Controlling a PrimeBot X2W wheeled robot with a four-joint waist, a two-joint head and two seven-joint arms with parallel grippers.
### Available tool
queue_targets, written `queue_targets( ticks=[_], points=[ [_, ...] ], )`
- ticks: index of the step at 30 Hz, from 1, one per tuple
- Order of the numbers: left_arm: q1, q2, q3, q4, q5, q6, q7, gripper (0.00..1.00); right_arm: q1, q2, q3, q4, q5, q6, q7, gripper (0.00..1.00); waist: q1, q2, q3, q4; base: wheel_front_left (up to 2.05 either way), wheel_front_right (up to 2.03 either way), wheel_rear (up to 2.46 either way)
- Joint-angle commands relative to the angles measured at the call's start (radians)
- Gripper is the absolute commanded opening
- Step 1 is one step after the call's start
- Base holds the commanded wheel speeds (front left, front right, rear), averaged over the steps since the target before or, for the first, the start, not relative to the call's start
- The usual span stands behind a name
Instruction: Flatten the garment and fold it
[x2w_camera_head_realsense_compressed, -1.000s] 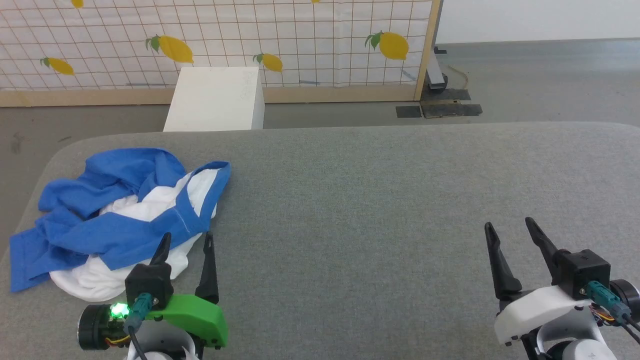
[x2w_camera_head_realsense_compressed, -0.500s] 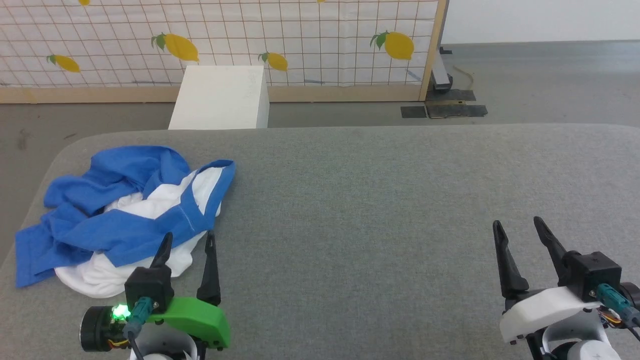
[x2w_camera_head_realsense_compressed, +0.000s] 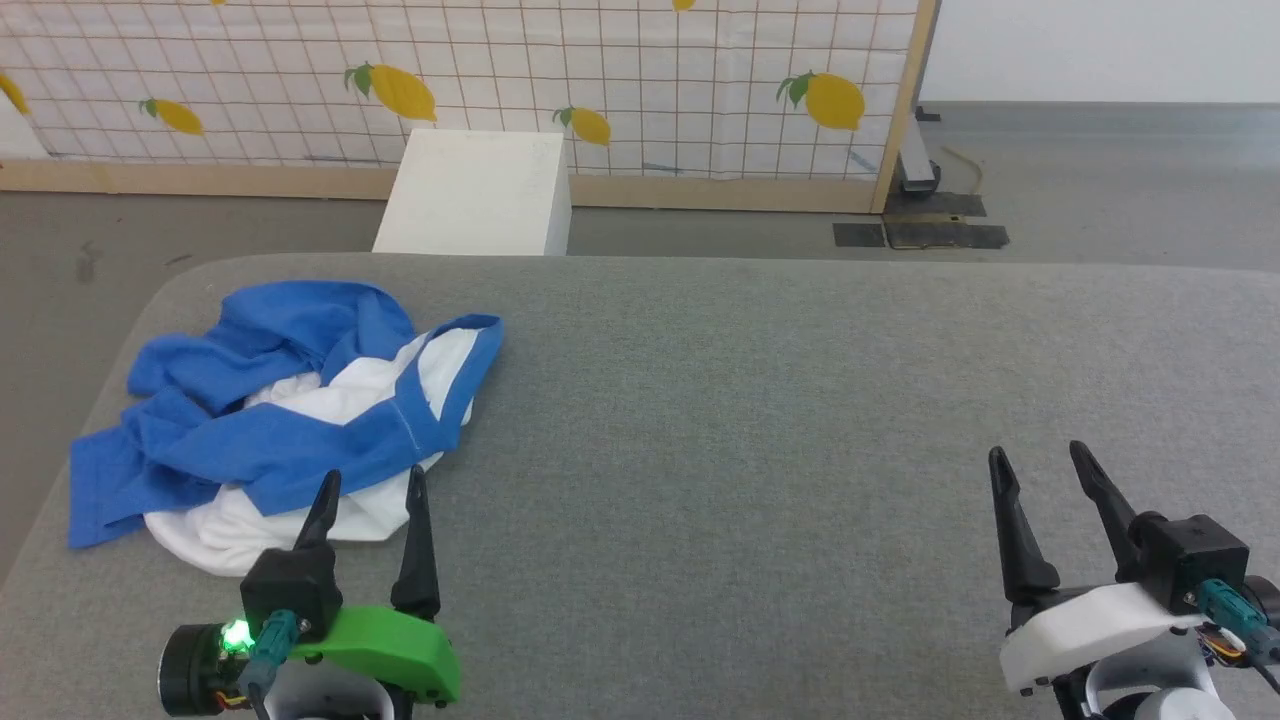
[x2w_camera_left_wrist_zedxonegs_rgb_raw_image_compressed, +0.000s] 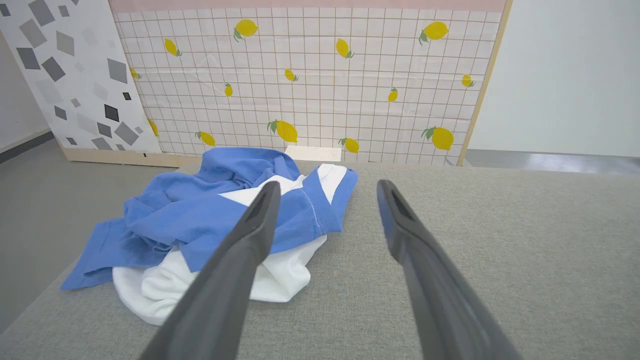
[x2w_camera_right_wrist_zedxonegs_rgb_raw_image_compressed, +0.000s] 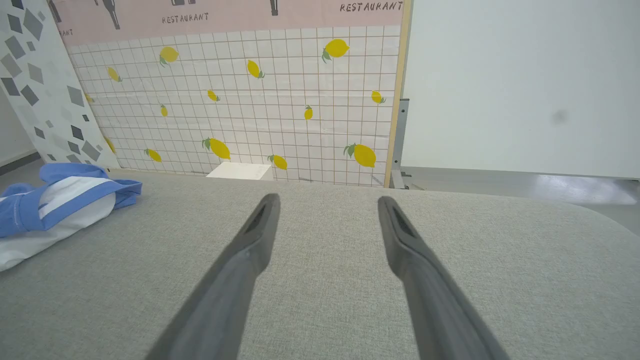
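The garment is a crumpled heap of blue and white cloth at the left end of the grey table. In the left wrist view the garment lies just ahead, left of centre. My left gripper hovers open at the heap's near right edge, its left fingertip over the white cloth, nothing between the fingers. In the left wrist view the left gripper stands wide open. My right gripper is open over bare table at the lower right, far from the garment; in its wrist view the right gripper is empty.
A white box stands on the floor behind the table's far edge. A lemon-patterned tiled screen with a wooden frame runs behind it. The table's rounded left corner lies close to the garment. Grey floor lies beyond.
The whole head view has shifted right and slightly tilted, so the camera has turned. Both grippers stay open and near their places; the garment lies as before.
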Motion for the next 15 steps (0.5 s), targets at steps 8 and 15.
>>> queue_targets(
  ticks=[8, 15],
  points=[
    [0.025, -0.002, 0.000, -0.008, -0.014, 0.006, -0.024, 1.00, 0.019, 0.000, 0.001, 0.010, 0.023, -0.001, -0.024, 1.00, 0.0000, 0.0000, -0.008, 0.048, 0.00, 0.00, 0.00],
    [0.031, -0.003, 0.001, -0.012, -0.025, 0.010, -0.038, 1.00, 0.019, 0.000, 0.005, 0.016, 0.031, -0.001, -0.038, 1.00, 0.0000, 0.0000, -0.005, 0.087, 0.00, 0.00, 0.00]
  ],
)
